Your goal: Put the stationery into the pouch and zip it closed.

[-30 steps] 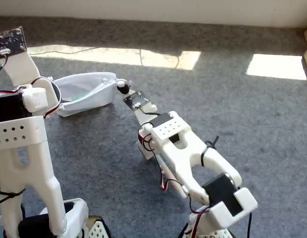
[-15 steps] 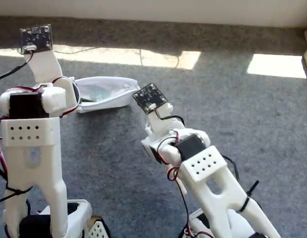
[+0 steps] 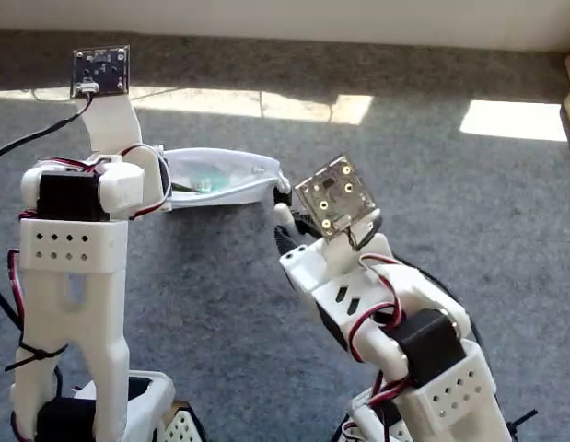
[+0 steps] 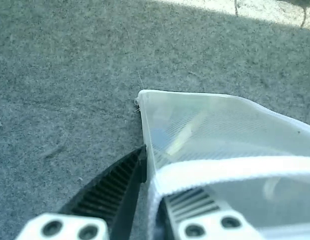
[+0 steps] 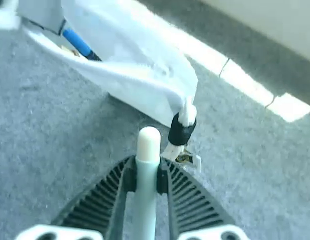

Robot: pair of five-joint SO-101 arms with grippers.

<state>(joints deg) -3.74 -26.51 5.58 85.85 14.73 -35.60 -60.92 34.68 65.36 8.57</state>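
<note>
High view, left to right: the left gripper (image 4: 147, 172) pinches one end of the white mesh pouch (image 3: 220, 175), which is held above grey carpet (image 3: 469, 212) between the two arms. That grip looks meant to keep the pouch steady. Just beyond the pouch's other end, near its black zipper pull (image 5: 182, 132), the right gripper (image 5: 144, 172) is clamped around a pale pen (image 5: 147, 145), aimed toward the pouch as if to slide it in beside the blue pen (image 5: 77, 42) inside.
</note>
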